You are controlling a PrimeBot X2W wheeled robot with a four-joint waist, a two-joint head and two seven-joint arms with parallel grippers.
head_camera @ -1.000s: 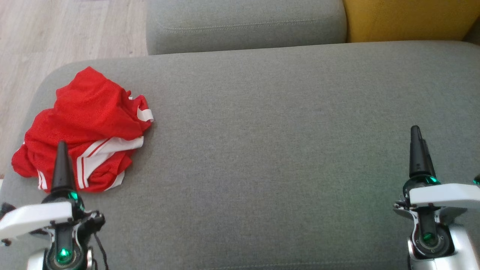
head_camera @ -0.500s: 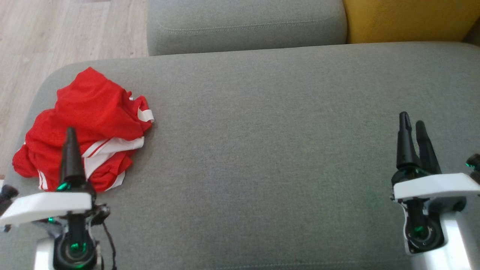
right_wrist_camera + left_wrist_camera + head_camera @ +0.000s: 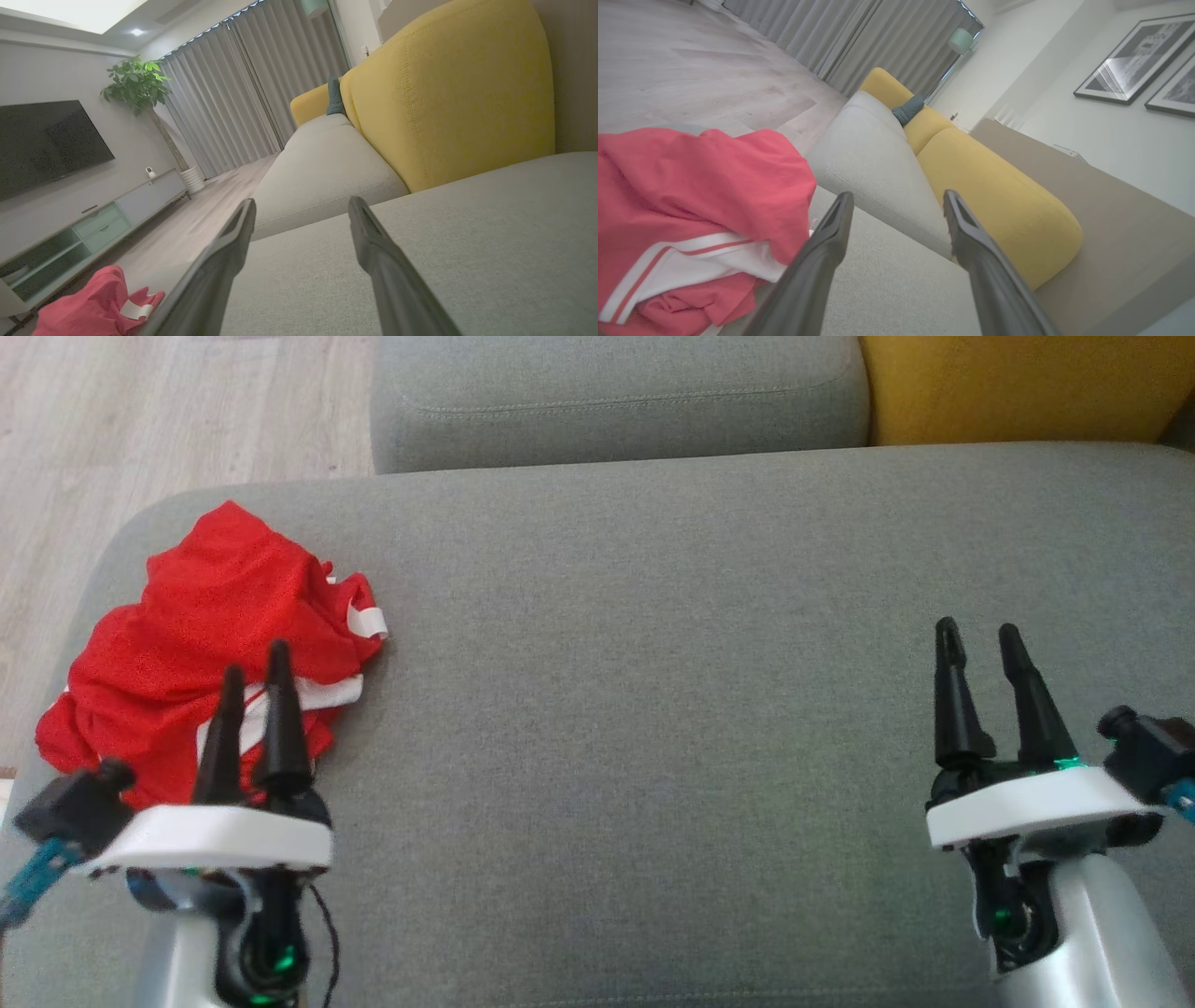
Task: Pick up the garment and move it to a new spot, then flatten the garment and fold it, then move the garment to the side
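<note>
Lying crumpled, the garment (image 3: 210, 616) sits on the grey cushion (image 3: 653, 691).

No text, label, brand, number or sign could be read in any view. On the garment (image 3: 215, 607), crumpled at the left end of the grey seat cushion (image 3: 653, 709), only red mesh and white stripes were shown. The framed prints (image 3: 1134, 60) in the left wrist view were too blurred for any lettering to be made out.

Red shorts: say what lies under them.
The red shorts lie crumpled on the grey cushion, which shows beside them. Anything beneath the heap itself is hidden by fabric.
</note>
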